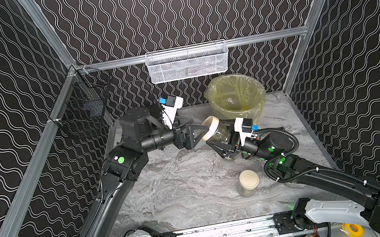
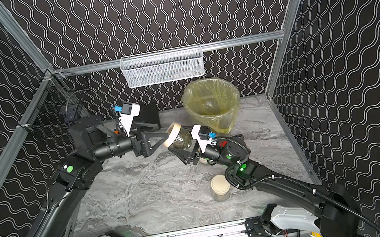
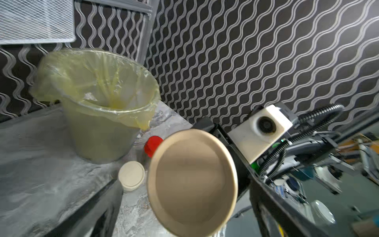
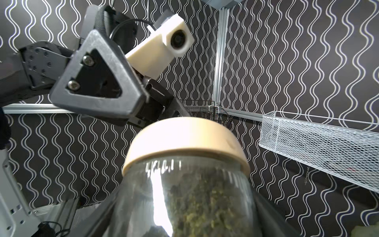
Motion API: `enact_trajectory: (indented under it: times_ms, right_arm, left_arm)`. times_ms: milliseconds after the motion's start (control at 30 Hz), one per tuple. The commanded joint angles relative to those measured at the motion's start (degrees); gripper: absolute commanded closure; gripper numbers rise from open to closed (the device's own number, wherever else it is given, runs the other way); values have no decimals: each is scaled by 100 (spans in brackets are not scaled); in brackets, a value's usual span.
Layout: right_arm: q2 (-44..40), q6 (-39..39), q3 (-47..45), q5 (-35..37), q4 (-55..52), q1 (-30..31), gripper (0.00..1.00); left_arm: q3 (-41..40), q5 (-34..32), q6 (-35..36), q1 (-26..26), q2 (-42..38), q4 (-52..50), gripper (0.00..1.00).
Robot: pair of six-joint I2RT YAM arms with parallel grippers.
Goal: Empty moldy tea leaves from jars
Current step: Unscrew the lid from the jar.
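Note:
My right gripper (image 1: 222, 136) (image 4: 188, 215) is shut on the glass body of a jar (image 1: 221, 134) (image 2: 182, 139), held tilted above the table. Dark greenish-brown tea leaves (image 4: 207, 205) show through its glass. Its cream lid (image 1: 209, 127) (image 3: 192, 180) points toward my left gripper (image 1: 203, 129) (image 3: 184, 209), which stands open with a finger on either side of the lid and a gap to each. A second cream-lidded jar (image 1: 249, 182) (image 2: 220, 187) stands near the front right. Another cream-lidded jar (image 3: 131, 175) and a red-lidded jar (image 3: 152, 143) stand by the bucket.
A bucket lined with a yellow bag (image 1: 235, 113) (image 2: 215, 117) (image 3: 98, 139) stands at the back right, just behind the held jar. A white mesh basket (image 1: 188, 61) hangs on the back wall. A black wire basket (image 1: 82, 111) hangs on the left rail.

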Motion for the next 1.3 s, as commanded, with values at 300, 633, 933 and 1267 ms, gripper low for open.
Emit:
enact_trajectory:
  times_ms: [300, 633, 933, 1267]
  right_arm:
    - [45, 120, -11, -666, 451, -39, 79]
    - [-41, 86, -52, -698, 648, -41, 79]
    - [248, 103, 96, -583, 965, -100, 78]
    - [806, 352, 486, -886, 1379, -318, 78]
  left_arm:
    - [-265, 746, -346, 22, 213, 636, 1]
    - [-369, 800, -486, 27, 253, 764, 1]
    - [-457, 1104, -800, 31, 205, 1154, 15]
    - [-234, 998, -789, 85, 275, 1037, 15]
